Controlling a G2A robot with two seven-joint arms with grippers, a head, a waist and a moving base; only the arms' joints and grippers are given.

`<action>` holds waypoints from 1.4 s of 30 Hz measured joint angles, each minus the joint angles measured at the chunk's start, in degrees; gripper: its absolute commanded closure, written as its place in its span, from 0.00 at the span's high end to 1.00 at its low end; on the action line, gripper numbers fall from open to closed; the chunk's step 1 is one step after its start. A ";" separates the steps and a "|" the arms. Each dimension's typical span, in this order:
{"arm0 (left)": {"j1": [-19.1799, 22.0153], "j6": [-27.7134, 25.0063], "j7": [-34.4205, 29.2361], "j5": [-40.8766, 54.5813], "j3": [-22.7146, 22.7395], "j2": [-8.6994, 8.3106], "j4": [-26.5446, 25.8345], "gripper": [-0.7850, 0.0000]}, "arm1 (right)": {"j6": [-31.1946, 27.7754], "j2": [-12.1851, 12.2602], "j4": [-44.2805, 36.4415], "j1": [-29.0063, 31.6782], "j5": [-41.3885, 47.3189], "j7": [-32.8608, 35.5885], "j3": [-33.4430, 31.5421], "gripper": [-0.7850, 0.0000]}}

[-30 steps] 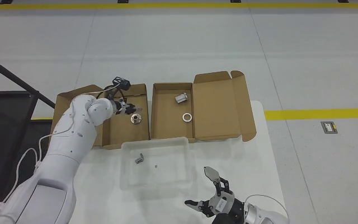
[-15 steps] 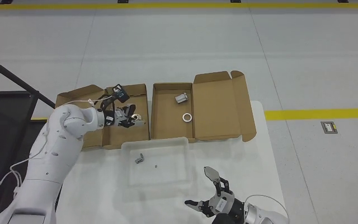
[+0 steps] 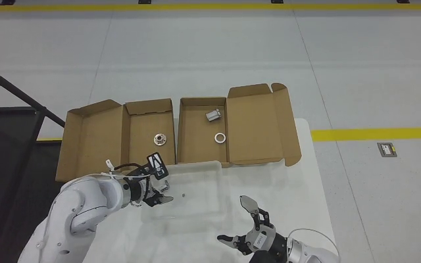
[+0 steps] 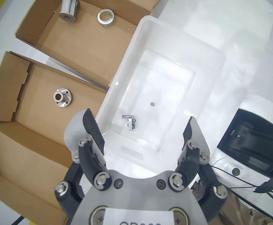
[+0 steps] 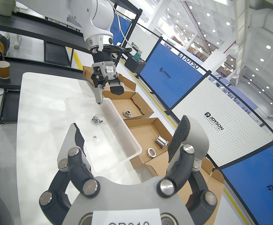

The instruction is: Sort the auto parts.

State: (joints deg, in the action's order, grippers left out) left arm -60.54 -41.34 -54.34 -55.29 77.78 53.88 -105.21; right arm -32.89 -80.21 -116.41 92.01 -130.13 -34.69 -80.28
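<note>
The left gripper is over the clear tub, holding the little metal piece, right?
No. The left gripper is over the clear tub but open and empty; the little metal piece lies on the tub's floor, as the left wrist view shows.

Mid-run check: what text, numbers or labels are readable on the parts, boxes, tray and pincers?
Flanged hub, ring, metal sleeve, bracket: no markings visible.
Cardboard boxes, clear tray: no print visible.
Left pincer label: cut off at the picture's edge, unreadable.
Right pincer label: likewise cut off, unreadable.
</note>
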 measured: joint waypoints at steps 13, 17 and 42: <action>-0.60 0.03 0.30 -0.19 -0.17 -0.09 0.01 1.00 | 0.00 0.00 0.00 0.00 0.00 0.00 0.00 1.00; -0.81 1.17 -2.70 -4.74 -1.75 -0.27 -0.65 0.92 | 0.00 0.00 0.00 0.00 0.00 0.00 0.00 1.00; 17.04 3.81 -8.15 -10.14 -20.68 3.39 20.02 0.46 | 0.00 0.00 0.00 0.00 0.00 0.00 0.00 1.00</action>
State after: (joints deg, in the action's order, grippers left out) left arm -43.50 -37.53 -62.48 -65.43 57.10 57.28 -85.18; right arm -32.89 -80.21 -116.41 92.01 -130.13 -34.69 -80.28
